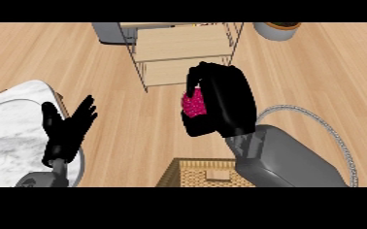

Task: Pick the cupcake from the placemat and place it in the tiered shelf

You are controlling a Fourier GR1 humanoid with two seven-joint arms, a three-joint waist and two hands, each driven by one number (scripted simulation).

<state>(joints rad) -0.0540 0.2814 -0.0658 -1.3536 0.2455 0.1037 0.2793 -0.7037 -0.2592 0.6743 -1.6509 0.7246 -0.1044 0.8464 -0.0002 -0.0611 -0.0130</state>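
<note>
My right hand (224,102) is curled around the pink cupcake (193,104), carried above the floor just in front of the tiered shelf (183,53); its axis is hidden. My left hand (66,125) rests open, fingers up.

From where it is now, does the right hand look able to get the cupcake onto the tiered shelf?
Probably yes. The right hand, curled round the cupcake, is just in front of the tiered shelf, with nothing visible between them.
</note>
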